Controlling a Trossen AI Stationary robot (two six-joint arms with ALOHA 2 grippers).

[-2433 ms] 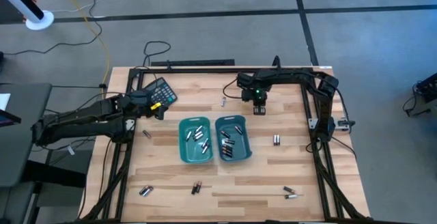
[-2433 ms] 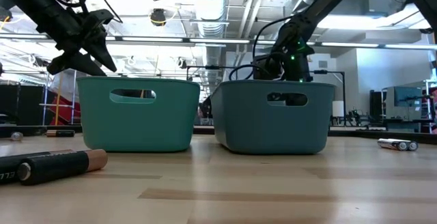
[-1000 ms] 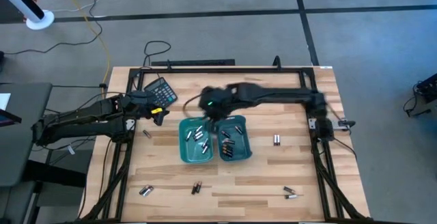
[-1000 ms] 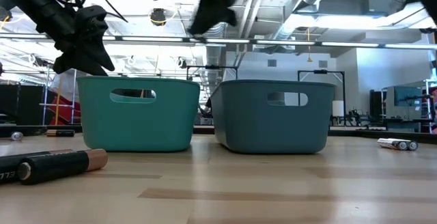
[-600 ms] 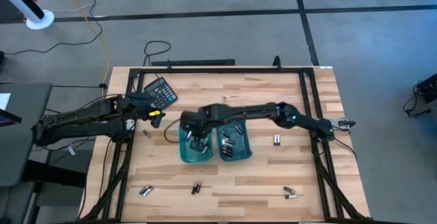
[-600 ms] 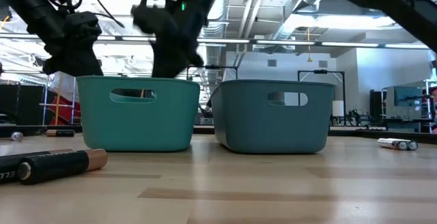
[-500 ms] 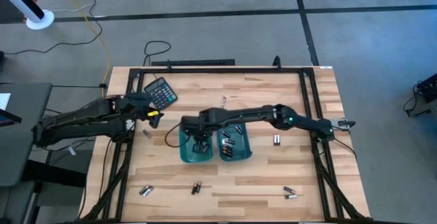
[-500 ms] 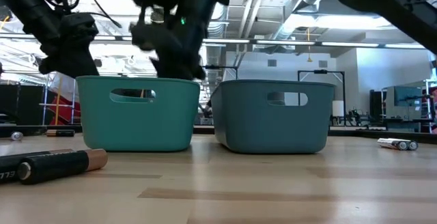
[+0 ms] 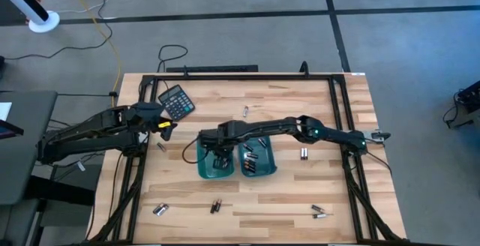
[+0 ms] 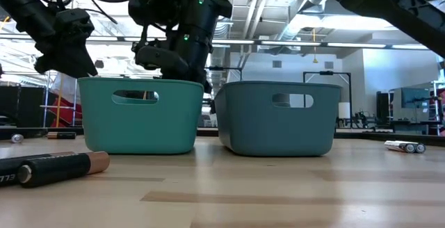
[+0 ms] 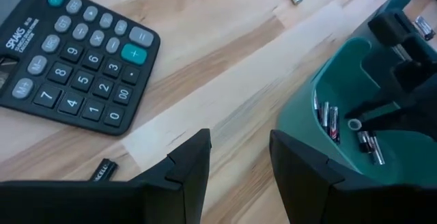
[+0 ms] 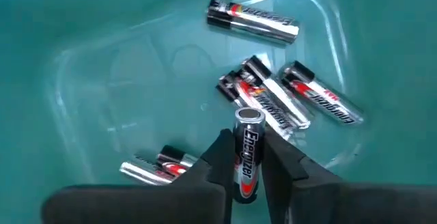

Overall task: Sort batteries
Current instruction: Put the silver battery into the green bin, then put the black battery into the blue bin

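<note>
Two teal bins stand side by side mid-table. The left bin [image 9: 208,160] holds silvery batteries [image 12: 273,101]; the right bin [image 9: 256,154] holds dark ones. My right gripper [image 12: 247,141] reaches down into the left bin [image 10: 139,117], shut on a silvery battery [image 12: 248,138]. My left gripper [image 11: 240,142] hovers open over bare table between the black calculator [image 11: 72,67] and the left bin [image 11: 369,108], nothing between its fingers. Loose batteries [image 9: 304,154] lie on the table. My right gripper pinches the silvery battery by its long sides [image 12: 247,173] between its two fingers. The fingers come from above, pointing steeply down, and lie along the battery. The battery's free end [image 12: 249,117] sticks out past the fingertips, clear above the batteries on the bin floor.
More loose batteries lie near the far edge [image 9: 245,112], by the left arm [image 9: 160,148] and along the near edge [image 9: 159,209] [image 9: 215,205] [image 9: 321,212]. A dark battery [image 11: 102,169] lies just under my left gripper. Black frame rails [image 9: 341,118] border the table.
My right gripper has swung from above the bins' far side toward the near edge and down into the left bin, tipping steeper, carrying the battery with it. My left gripper has drawn back slightly toward the table's left edge.
</note>
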